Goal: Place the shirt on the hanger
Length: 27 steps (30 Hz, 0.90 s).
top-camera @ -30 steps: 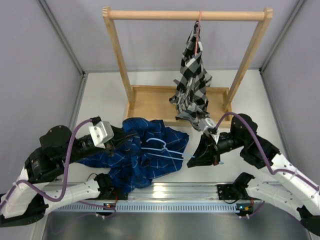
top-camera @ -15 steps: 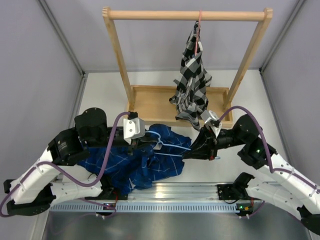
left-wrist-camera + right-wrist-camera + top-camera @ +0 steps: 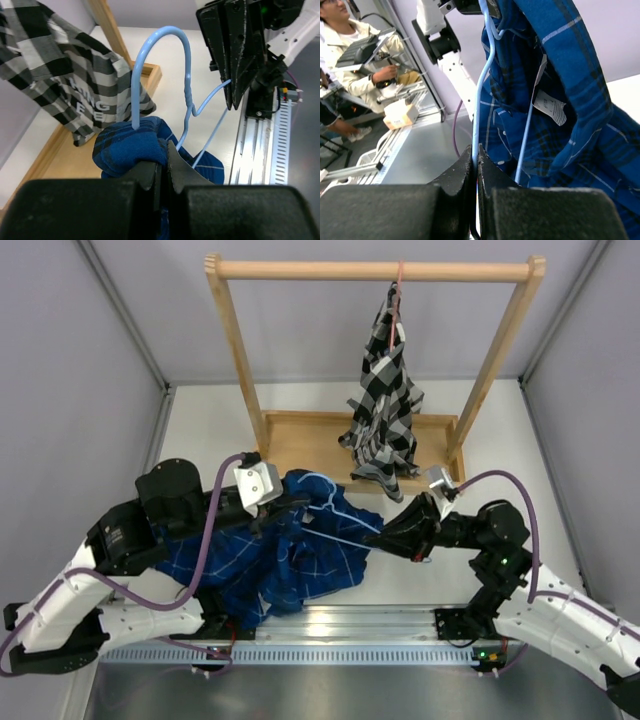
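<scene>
Two arms meet just in front of the wooden rack (image 3: 370, 270), one from each side of its base. The shirt (image 3: 270, 560) lies crumpled on the table (image 3: 200, 430) on the near side of the rack, below the rack's left post. Part of its cloth is lifted toward the rack's base board.

The left gripper (image 3: 285, 512) is clenched on a bunched fold of the shirt (image 3: 130, 145). In its wrist view the two fingers (image 3: 175, 160) press together with the blue cloth (image 3: 125, 140) squeezed at their tips. The hanger (image 3: 160, 50) rises right beside that fold, its hook arching up, and the hook's free end dips against the cloth.

The right gripper (image 3: 385, 535) sits in front of the rack's right half, pointing left toward the shirt. It grasps the hanger (image 3: 335, 515) by the wire. In its wrist view the fingers (image 3: 457, 175) are tight together with the light-blue wire (image 3: 482, 100) running out from between them. The shirt (image 3: 580, 100) hangs over the hanger's far side there, a white label (image 3: 550, 107) showing inside the cloth.

From above, the hanger's hook points toward the rack's base board, close to it, and its thin arms cross the lifted cloth. A checked shirt (image 3: 385, 400) hangs from the rack's rail on a pink hanger (image 3: 398, 280), right of the rail's middle, apart from both grippers.
</scene>
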Each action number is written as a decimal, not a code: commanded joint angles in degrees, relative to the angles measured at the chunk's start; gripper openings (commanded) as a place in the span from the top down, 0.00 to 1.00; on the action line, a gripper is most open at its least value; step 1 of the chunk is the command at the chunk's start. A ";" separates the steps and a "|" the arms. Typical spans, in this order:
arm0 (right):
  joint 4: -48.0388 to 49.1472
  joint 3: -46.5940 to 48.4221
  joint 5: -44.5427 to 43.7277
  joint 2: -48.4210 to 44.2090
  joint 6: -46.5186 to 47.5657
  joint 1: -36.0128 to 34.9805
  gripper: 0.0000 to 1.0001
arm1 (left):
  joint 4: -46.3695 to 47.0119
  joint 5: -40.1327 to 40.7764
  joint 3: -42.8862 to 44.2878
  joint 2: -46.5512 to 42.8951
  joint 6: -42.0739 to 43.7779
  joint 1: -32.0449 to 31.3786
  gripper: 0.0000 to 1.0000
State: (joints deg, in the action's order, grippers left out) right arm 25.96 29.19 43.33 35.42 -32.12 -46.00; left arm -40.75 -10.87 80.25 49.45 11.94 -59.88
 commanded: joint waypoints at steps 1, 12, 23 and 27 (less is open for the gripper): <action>11.92 0.43 -4.74 -0.09 -2.60 -0.32 1.00 | 3.93 4.02 2.02 -1.11 0.45 -0.06 1.00; 14.98 0.34 -4.15 1.91 -3.20 -0.41 1.00 | 0.42 -2.73 3.85 2.73 -2.18 -0.06 1.00; 14.13 0.00 -0.08 4.67 -3.48 -0.67 1.00 | -6.88 -0.47 8.79 8.03 -2.54 -0.06 0.98; 9.74 -2.29 -3.08 -0.25 -0.68 -0.67 1.00 | -6.80 7.49 8.09 5.13 -3.94 -0.06 1.00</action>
State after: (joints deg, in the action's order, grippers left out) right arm 35.07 26.94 40.56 39.20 -36.56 -45.98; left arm -49.08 -10.17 87.26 57.98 9.32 -59.90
